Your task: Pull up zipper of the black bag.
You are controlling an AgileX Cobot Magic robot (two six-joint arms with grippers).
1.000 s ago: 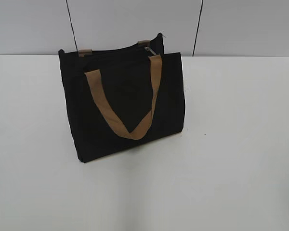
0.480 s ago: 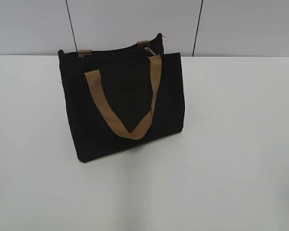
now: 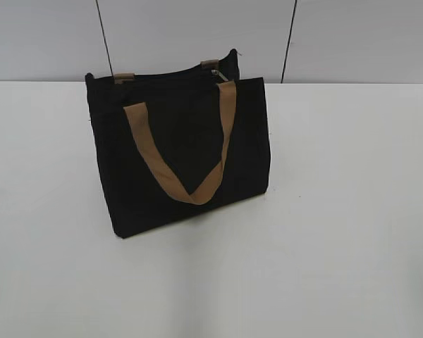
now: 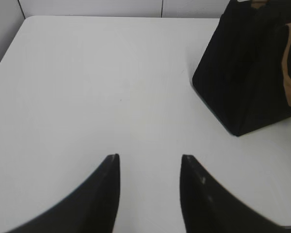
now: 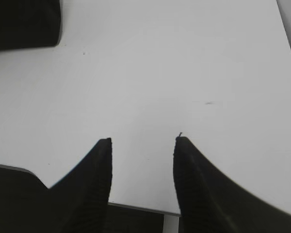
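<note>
The black bag (image 3: 187, 151) stands upright on the white table, left of centre, with a tan strap handle (image 3: 180, 158) hanging down its front. The zipper runs along its top edge, and its small silver slider (image 3: 219, 74) shows near the right end. The bag's corner also shows in the left wrist view (image 4: 254, 73) at the upper right and in the right wrist view (image 5: 24, 22) at the upper left. My left gripper (image 4: 149, 156) is open and empty over bare table, well short of the bag. My right gripper (image 5: 142, 139) is open and empty near the table's front edge. Neither gripper shows in the exterior view.
The white table (image 3: 338, 211) runs back to a grey panelled wall (image 3: 197, 35) behind the bag. The table's front edge (image 5: 136, 208) lies just under my right gripper. The table's rounded far left corner (image 4: 29, 19) shows in the left wrist view.
</note>
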